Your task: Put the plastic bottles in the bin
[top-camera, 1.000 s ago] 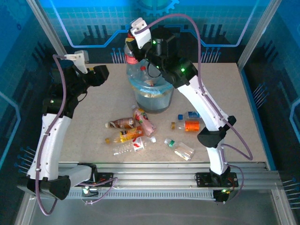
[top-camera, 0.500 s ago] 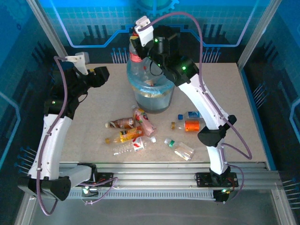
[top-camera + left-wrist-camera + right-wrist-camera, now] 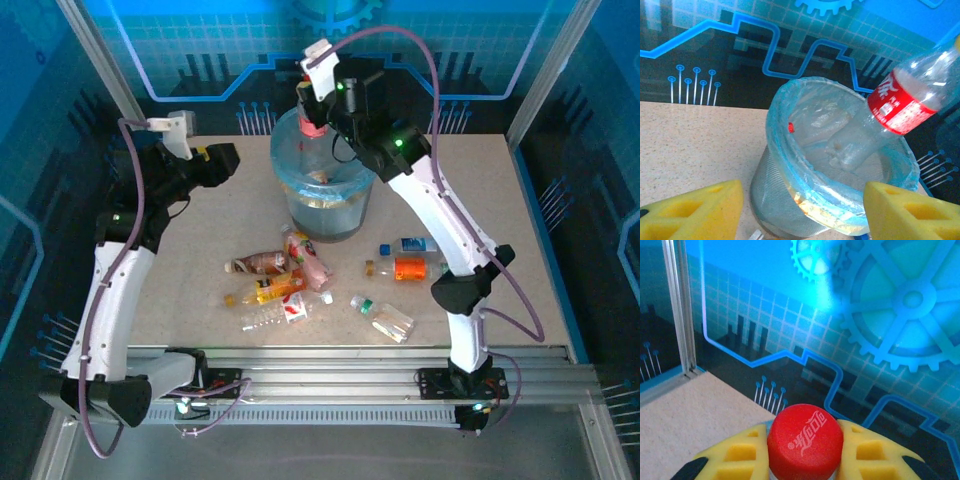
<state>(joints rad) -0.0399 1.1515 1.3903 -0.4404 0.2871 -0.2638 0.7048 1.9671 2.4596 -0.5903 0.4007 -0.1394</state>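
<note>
Red-labelled bottle [image 3: 900, 105], clenched at its cap end by the right gripper [image 3: 805, 456], tilts over the bin [image 3: 782, 150].

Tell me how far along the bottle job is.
Done: the bin seems to hold some items already; count unclear. In hand: the right hand is shut on the red-labelled bottle at its cap, base dipping into the bin. Left: about seven loose bottles lie on the table; the left hand is open and empty.
</note>
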